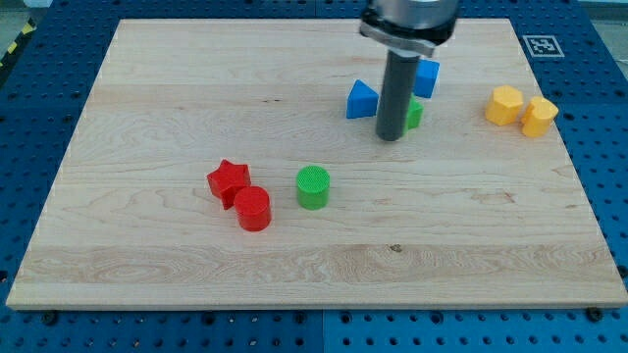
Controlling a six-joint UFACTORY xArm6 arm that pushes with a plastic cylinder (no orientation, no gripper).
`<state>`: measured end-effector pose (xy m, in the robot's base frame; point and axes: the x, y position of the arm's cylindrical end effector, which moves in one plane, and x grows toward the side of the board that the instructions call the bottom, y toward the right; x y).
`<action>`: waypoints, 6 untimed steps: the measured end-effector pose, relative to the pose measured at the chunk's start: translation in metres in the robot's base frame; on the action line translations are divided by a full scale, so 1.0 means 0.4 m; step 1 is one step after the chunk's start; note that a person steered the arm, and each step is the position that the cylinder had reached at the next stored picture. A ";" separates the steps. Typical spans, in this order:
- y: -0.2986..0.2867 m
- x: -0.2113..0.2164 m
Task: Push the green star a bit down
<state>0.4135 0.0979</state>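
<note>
The green star lies at the upper right of the board, mostly hidden behind my rod; only its right edge shows. My tip rests on the board right at the star's left and lower side, touching or nearly touching it. A blue triangle lies just left of the rod. A blue block sits just above the star, partly hidden by the arm.
A green cylinder stands at the middle of the board. A red star and a red cylinder touch each other to its left. Two yellow blocks lie at the right edge of the wooden board.
</note>
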 end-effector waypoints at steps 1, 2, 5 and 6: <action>-0.025 -0.043; -0.087 -0.064; 0.126 -0.110; 0.269 -0.009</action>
